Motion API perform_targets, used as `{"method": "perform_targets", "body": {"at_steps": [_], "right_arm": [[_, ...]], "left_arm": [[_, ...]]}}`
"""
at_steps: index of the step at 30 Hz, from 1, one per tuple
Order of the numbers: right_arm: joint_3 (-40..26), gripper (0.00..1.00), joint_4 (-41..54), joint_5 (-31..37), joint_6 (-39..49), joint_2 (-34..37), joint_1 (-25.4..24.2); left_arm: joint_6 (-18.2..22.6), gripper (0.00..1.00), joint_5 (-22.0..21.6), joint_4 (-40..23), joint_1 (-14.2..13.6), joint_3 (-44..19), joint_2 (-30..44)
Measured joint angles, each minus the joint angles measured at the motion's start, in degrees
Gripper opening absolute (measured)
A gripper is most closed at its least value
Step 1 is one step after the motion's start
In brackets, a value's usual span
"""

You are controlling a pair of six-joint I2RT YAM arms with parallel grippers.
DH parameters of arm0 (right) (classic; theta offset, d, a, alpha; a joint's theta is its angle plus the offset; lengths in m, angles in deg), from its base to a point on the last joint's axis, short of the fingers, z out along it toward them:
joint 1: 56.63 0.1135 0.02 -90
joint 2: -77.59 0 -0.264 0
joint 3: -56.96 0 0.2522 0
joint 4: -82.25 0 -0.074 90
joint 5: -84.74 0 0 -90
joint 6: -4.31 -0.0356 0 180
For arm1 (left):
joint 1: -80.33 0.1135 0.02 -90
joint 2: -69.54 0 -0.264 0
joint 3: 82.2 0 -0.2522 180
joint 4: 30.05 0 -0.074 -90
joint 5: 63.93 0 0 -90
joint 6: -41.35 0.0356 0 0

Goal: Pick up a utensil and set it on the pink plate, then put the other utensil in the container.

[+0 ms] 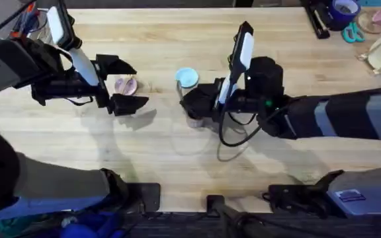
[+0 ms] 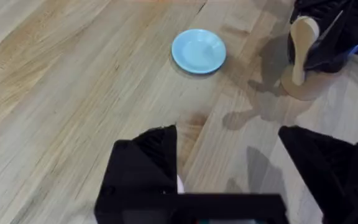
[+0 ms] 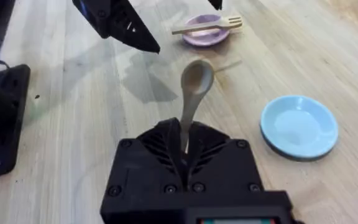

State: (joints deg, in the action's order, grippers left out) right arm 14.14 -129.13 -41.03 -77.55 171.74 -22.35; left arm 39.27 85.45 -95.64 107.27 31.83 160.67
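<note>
Near the middle of the overhead view, the right hand is closed on the flat handle of the spoon, a pale wooden piece with a rounded oval bowl; its wrist view shows the handle pinched between the black fingers and the bowl sticking out beyond them. From the left wrist view the spoon stands upright over the container, a squat light brown wooden cup, though whether its handle sits inside the hollow cannot be told. Just above this hand in the overhead view lies the light blue dish, round, smooth and shallow-rimmed. At the left of that view, the left hand hangs with its jaws spread wide to either side of the pink plate. Across that small round plate rests the fork, light wood with short tines. Everything sits on a pale, grained wooden bench.
</note>
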Motion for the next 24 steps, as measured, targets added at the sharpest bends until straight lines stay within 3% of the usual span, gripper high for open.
{"method": "perform_targets", "body": {"at_steps": [7,24], "right_arm": [[0.0,0.036,-0.3,0.0,0.0,0.0,0.0],[0.0,0.033,-11.5,0.0,-1.2,0.0,0.0]], "left_arm": [[0.0,0.993,0.0,0.0,0.0,0.0,0.0],[0.0,0.993,0.0,0.0,0.0,0.0,0.0]]}}
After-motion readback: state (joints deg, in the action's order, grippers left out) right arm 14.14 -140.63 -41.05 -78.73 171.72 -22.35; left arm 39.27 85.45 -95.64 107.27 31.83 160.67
